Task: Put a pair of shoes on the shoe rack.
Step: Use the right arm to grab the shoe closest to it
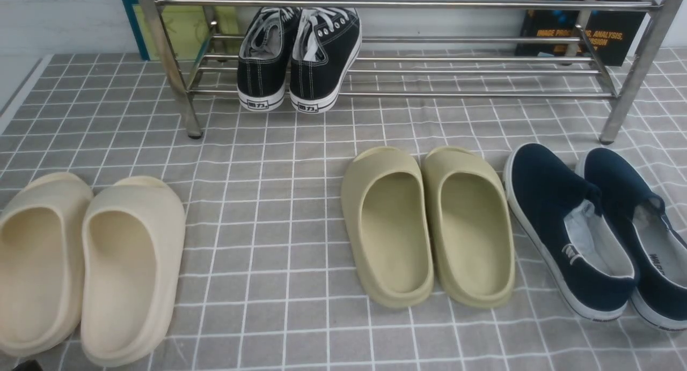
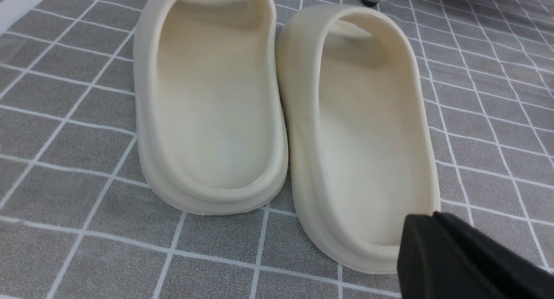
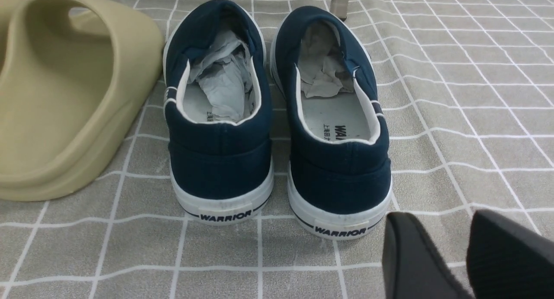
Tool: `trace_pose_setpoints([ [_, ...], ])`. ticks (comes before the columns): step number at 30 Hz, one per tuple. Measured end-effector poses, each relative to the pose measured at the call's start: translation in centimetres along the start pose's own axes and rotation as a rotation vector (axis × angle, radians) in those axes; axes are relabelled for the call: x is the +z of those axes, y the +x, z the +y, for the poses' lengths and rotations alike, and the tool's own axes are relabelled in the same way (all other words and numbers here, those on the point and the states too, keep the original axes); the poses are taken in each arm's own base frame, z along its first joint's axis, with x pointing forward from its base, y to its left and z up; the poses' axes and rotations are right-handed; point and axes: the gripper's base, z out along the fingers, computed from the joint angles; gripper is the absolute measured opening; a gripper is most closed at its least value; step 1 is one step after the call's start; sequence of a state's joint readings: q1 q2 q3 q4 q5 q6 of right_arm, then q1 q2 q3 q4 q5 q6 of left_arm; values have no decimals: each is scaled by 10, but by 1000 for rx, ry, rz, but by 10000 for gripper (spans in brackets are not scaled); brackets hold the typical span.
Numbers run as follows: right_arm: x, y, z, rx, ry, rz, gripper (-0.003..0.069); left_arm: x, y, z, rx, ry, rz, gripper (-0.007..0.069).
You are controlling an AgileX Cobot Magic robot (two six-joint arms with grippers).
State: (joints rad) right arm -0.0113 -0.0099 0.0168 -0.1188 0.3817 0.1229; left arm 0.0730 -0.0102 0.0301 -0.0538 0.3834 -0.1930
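Note:
The pair of navy slip-on shoes stands side by side on the checked cloth at the right, one (image 1: 569,226) next to the other (image 1: 633,220), in front of the chrome shoe rack (image 1: 429,71). In the right wrist view both heels face me, one (image 3: 218,130) beside the other (image 3: 337,134), with crumpled paper stuffed inside. My right gripper (image 3: 441,223) is open and empty, just behind and beside the heel of the outer shoe. My left gripper (image 2: 422,219) is shut and empty, at the heel of a cream slide (image 2: 368,130). Neither gripper shows in the front view.
Black lace-up sneakers (image 1: 298,54) sit on the rack's lower shelf at its left end. Olive slides (image 1: 429,226) lie left of the navy shoes, one showing in the right wrist view (image 3: 65,95). Cream slides (image 1: 91,263) lie at far left. A rack leg (image 1: 617,118) stands behind the navy shoes.

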Motion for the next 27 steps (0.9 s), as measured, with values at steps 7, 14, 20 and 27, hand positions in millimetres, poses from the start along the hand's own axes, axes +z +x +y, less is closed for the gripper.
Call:
trace_pose_setpoints([
  [7,0,0,0,-2,1,0,239,0,0,0,0,0,0,17],
  [14,0,0,0,-2,1,0,239,0,0,0,0,0,0,17],
  [20,0,0,0,-2,1,0,239,0,0,0,0,0,0,17],
  [27,0,0,0,-2,1,0,239,0,0,0,0,0,0,17],
])
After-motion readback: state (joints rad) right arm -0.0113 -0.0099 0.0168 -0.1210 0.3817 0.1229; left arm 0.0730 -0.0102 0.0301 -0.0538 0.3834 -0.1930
